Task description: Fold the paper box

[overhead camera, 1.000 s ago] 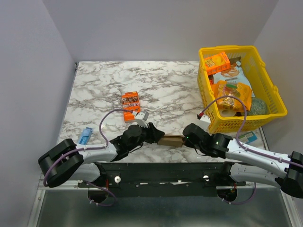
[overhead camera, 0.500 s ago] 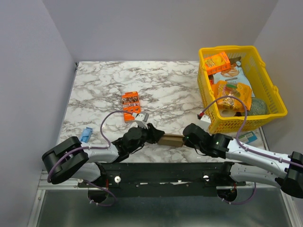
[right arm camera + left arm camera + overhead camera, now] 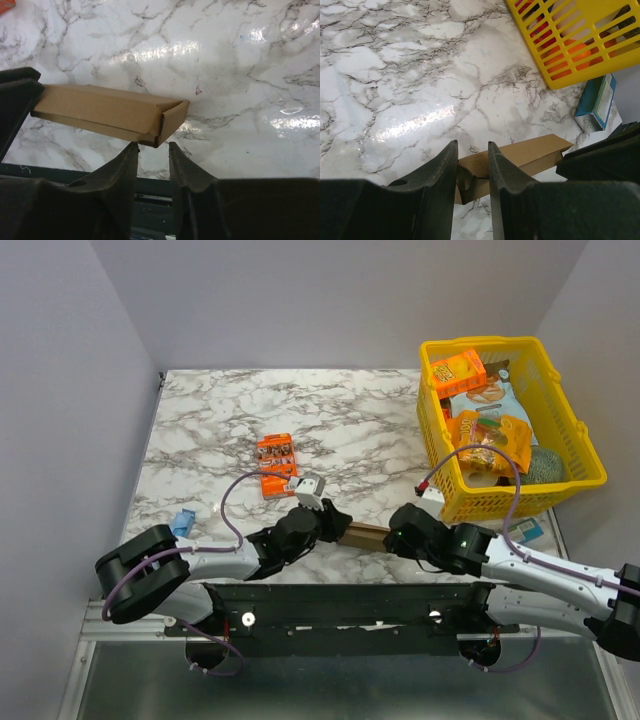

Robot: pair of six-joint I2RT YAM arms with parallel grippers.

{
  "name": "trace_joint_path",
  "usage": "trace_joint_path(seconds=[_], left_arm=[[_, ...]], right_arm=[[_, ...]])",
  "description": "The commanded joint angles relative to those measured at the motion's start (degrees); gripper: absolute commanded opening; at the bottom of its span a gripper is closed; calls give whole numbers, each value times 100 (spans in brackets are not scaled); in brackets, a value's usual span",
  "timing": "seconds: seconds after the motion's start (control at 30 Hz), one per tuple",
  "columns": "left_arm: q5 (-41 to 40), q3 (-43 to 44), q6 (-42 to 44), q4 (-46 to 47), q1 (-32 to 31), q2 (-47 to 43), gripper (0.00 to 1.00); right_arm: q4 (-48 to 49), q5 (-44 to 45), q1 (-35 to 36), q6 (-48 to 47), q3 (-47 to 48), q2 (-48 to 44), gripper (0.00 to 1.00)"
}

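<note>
Left hand [image 3: 471, 145] grips the left end of the box [image 3: 530, 152]. Right hand [image 3: 152, 146] is open, its fingertips just off the box's right end.

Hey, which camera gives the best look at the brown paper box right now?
Right wrist: the paper box shows nearly whole, long side and end flap clear. Left wrist shows it partly behind the left tool. From the top, it is just a small brown sliver.

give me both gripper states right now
left gripper: closed on the paper box
right gripper: open, holding nothing
</note>
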Motion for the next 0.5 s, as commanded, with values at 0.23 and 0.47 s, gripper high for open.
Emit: trace_joint_path(seconds=[0.23, 0.47], left_arm=[[-139, -88, 70, -1973, -189, 526, 29], [-227, -88, 52, -2026, -259, 491, 29]], right_arm=[[-120, -407, 61, -333, 3, -477, 60], [47, -346, 43, 624, -103, -908, 64]])
